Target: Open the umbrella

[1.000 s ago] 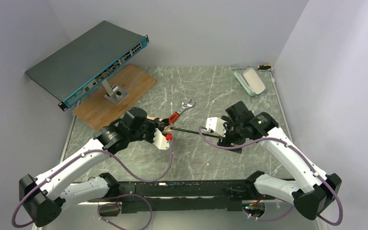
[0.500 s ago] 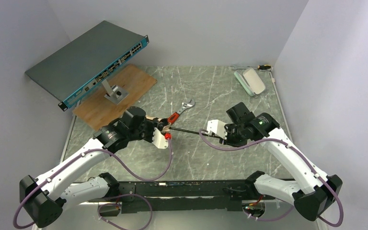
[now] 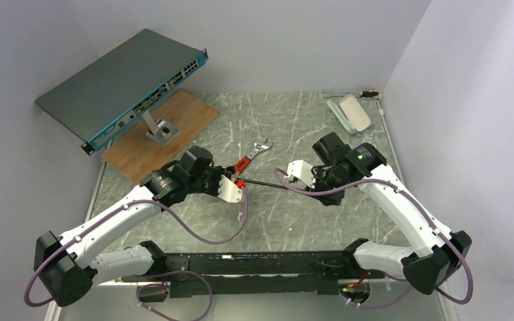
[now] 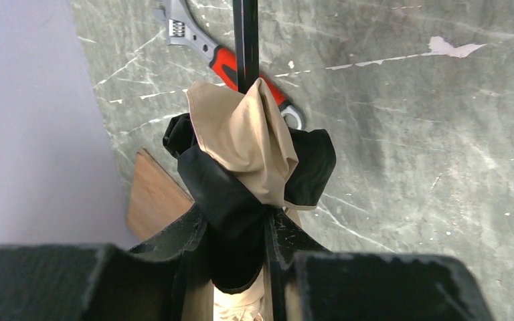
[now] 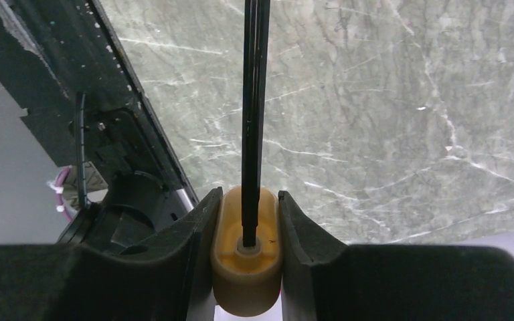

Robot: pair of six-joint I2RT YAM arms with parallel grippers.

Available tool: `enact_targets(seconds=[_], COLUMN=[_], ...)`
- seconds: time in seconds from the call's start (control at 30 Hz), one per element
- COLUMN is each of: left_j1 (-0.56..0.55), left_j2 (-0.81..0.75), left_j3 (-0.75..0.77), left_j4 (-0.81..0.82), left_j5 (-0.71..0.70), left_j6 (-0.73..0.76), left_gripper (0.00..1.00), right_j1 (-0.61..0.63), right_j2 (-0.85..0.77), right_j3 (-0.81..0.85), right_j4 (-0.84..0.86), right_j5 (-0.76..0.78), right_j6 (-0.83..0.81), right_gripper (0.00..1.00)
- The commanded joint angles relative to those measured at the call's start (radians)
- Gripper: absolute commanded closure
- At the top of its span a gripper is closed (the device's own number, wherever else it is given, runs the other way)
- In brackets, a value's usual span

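Umbrella stretched between both arms above the table, thin black shaft spanning the gap, left gripper clamped on bunched cream-and-black fabric, right gripper closed tight around the amber-orange knob handle, red-handled wrench lying below the fabric end.

A grey-green marbled table with pale scratches fills the floor of the scene; plain lavender-grey walls close it in at the left, far and right; a wooden board lies at the far left, bearing a metal stand with a tilted grey network switch; the light is soft and even.
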Motion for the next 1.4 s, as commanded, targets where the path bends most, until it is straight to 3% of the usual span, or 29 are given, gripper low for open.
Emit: enact_targets(seconds=[0.0, 0.2, 0.4, 0.5, 0.53, 0.6, 0.67, 0.7, 0.73, 1.0, 1.2, 1.37], left_j1=[-0.075, -0.073, 0.087, 0.117, 0.104, 0.051, -0.002, -0.023, -0.043, -0.156, -0.232, -0.28], left_j2=[0.015, -0.016, -0.073, -0.065, -0.046, 0.003, 0.036, 0.043, 0.049, 0.007, -0.015, -0.047], left_j3=[0.081, 0.038, -0.106, -0.094, -0.059, 0.008, 0.05, 0.051, 0.049, -0.014, -0.117, -0.197], left_j4=[0.184, 0.172, 0.169, 0.229, 0.228, 0.243, 0.26, 0.284, 0.303, 0.454, 0.73, 0.896], left_j5=[0.194, 0.198, 0.165, 0.169, 0.181, 0.153, 0.132, 0.121, 0.104, 0.021, -0.098, -0.082], left_j6=[-0.081, -0.092, -0.01, -0.043, -0.063, -0.096, -0.076, -0.058, -0.033, 0.229, 0.397, 0.535], left_gripper=[1.0, 1.0, 1.0, 1.0, 1.0, 1.0, 1.0, 1.0, 1.0, 1.0, 1.0, 1.0], right_j1=[0.046, 0.041, -0.21, -0.243, -0.234, -0.199, -0.151, -0.129, -0.1, -0.082, -0.082, -0.081], right_j2=[-0.003, -0.052, -0.114, -0.133, -0.133, -0.091, -0.032, -0.009, 0.001, 0.03, 0.055, 0.094], right_j3=[0.038, -0.044, -0.089, -0.108, -0.104, -0.055, 0.004, 0.034, 0.06, 0.177, 0.059, 0.057], right_j4=[0.236, 0.243, 0.109, 0.041, 0.033, 0.029, 0.034, 0.038, 0.059, 0.342, 0.477, 0.598], right_j5=[-0.248, -0.175, -0.202, -0.248, -0.296, -0.391, -0.464, -0.494, -0.515, -0.609, -0.639, -0.694], right_j6=[0.005, -0.033, -0.212, -0.261, -0.259, -0.192, -0.074, -0.036, 0.012, 0.447, 0.544, 0.6], right_gripper=[1.0, 1.0, 1.0, 1.0, 0.95, 0.46, 0.14, 0.04, 0.01, 0.0, 0.0, 0.0])
